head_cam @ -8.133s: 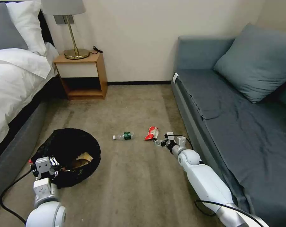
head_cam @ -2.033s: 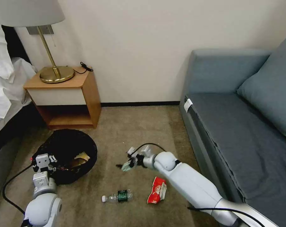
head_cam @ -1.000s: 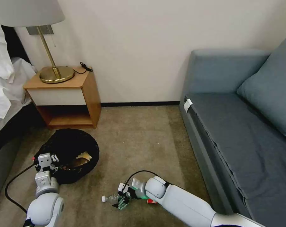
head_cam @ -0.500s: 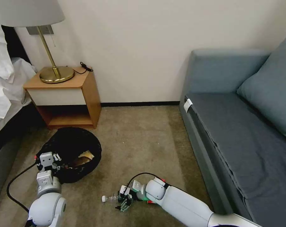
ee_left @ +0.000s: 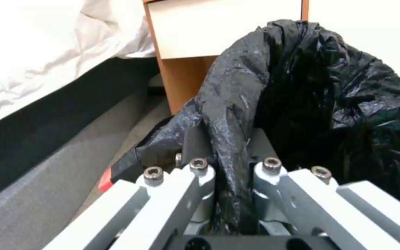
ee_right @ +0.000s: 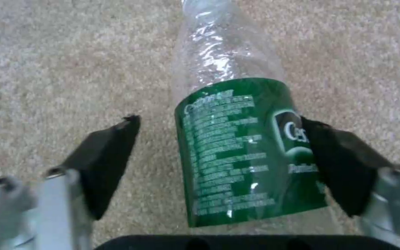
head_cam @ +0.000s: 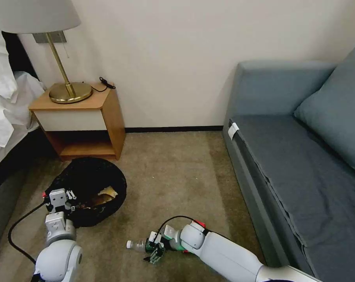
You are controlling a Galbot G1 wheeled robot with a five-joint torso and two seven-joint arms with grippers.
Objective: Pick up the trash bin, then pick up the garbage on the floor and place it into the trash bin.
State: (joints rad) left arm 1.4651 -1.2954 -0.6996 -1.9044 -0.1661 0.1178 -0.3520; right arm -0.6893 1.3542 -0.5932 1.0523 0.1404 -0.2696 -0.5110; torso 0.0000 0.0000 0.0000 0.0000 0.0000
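Note:
The trash bin (head_cam: 87, 184), lined with a crinkly black bag, hangs at my left with a brown paper scrap (head_cam: 104, 196) inside. My left gripper (head_cam: 60, 197) is shut on the bin's near rim; the left wrist view shows a fold of the black bag (ee_left: 237, 114) pinched between its fingers (ee_left: 200, 166). A clear bottle with a green label (head_cam: 137, 246) lies on the beige carpet (head_cam: 173, 176). My right gripper (head_cam: 154, 250) is open and straddles that bottle (ee_right: 237, 146). One pad (ee_right: 343, 163) touches the label; the other pad (ee_right: 107, 163) stands off it.
A wooden nightstand (head_cam: 83, 125) with a brass lamp (head_cam: 69, 92) stands behind the bin, and the bed (head_cam: 5, 117) is at far left. A blue-grey sofa (head_cam: 303, 164) runs along the right. Open carpet lies between them.
My right gripper swung from mid-carpet down to the bottle and now has its fingers on either side of the label. The left gripper still holds the bin.

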